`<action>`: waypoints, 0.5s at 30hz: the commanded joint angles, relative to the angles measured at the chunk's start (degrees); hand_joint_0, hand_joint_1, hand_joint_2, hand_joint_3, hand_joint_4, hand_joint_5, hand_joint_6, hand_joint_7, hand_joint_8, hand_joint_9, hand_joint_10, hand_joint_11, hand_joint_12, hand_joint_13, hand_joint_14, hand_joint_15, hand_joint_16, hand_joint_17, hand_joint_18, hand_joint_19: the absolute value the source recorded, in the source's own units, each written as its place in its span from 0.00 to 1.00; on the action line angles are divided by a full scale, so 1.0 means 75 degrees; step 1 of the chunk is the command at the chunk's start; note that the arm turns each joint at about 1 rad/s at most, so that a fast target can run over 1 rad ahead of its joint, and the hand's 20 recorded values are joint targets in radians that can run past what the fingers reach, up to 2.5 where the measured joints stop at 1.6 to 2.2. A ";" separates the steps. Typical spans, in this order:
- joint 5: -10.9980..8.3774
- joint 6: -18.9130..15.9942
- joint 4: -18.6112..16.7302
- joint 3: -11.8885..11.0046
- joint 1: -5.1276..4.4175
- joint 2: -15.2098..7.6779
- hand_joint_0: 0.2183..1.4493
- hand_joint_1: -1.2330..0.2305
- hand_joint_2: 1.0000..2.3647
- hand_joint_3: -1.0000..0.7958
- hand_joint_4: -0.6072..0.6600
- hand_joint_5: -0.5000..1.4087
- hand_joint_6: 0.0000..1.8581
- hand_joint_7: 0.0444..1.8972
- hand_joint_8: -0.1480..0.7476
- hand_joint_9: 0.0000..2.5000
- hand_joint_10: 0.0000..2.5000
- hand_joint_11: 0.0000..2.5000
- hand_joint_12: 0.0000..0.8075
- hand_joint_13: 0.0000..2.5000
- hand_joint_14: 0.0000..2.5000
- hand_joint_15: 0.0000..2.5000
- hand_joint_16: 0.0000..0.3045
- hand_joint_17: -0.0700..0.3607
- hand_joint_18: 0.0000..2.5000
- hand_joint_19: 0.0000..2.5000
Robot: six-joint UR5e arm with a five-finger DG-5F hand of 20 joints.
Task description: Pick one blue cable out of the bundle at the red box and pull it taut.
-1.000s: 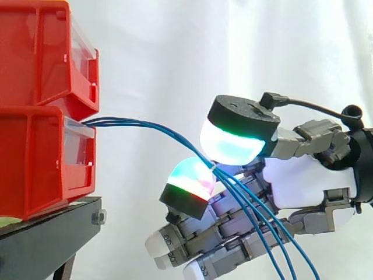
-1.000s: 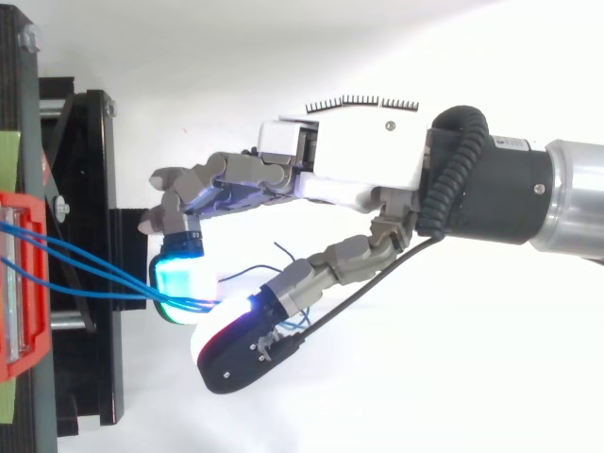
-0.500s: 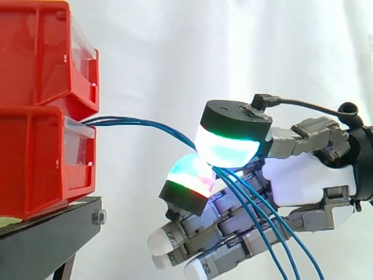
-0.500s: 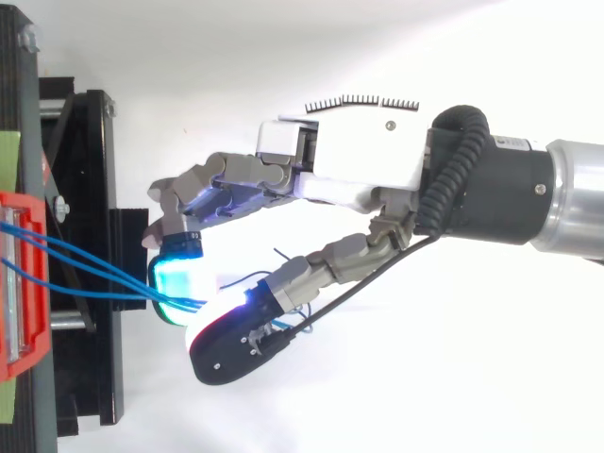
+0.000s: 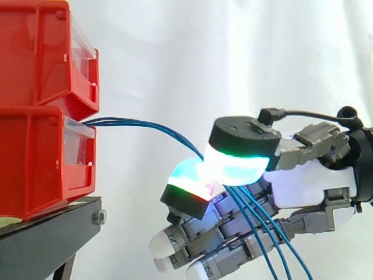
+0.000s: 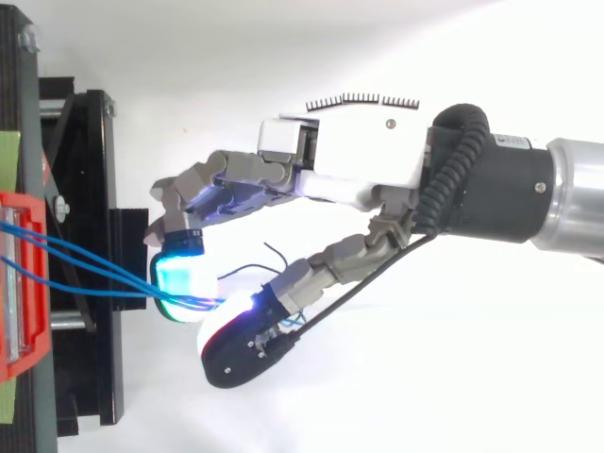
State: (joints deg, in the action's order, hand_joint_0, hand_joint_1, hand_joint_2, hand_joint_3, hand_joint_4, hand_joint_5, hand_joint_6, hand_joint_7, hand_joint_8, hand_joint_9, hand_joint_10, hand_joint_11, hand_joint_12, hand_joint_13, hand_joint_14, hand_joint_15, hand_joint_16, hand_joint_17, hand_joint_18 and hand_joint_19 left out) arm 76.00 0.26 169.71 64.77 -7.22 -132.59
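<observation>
A bundle of thin blue cables [image 5: 145,123] leaves the clear front of the lower red box [image 5: 35,157] and runs right, sagging slightly, to my hand [image 5: 303,181]. The thumb pad [image 5: 236,163], glowing green and cyan, presses against a finger pad [image 5: 186,181] glowing cyan and red, with the cables pinched between them. Behind the pinch the cables hang down across the palm to the lower edge. From above, the cables [image 6: 85,269] fan from the red box [image 6: 24,283] into the pinch below my hand [image 6: 359,160]. The other fingers curl under the palm.
A second red bin [image 5: 41,52] sits stacked on the lower one. Both rest on a black stand [image 5: 46,239] at the left, before a white curtain. Open space lies between the stand and my hand.
The thumb pad has dropped onto the finger pad, closing the gap around the cables. The hand has stayed in place.
</observation>
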 commanded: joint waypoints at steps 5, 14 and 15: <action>0.0004 0.0000 0.0036 0.0000 0.0002 -0.0004 0.44 0.19 0.00 0.29 0.60 0.15 0.47 0.57 0.54 0.14 0.00 0.07 0.52 0.09 0.00 0.00 0.21 0.50 0.17 0.02; -0.0008 0.0000 0.0047 0.0000 0.0014 -0.0004 0.25 0.27 0.00 0.28 0.66 0.15 0.45 0.53 0.58 0.15 0.00 0.09 0.55 0.10 0.00 0.00 0.22 0.52 0.18 0.06; 0.0004 0.0000 0.0047 0.0000 0.0014 -0.0004 0.25 0.29 0.00 0.28 0.66 0.15 0.44 0.53 0.59 0.16 0.00 0.09 0.56 0.10 0.00 0.01 0.23 0.52 0.18 0.07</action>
State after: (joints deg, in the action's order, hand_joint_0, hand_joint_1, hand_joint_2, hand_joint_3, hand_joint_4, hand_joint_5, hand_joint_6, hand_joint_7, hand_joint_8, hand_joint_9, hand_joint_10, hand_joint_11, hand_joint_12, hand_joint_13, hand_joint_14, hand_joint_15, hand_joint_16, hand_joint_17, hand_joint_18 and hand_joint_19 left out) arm 76.02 0.27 170.05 64.77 -7.15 -132.60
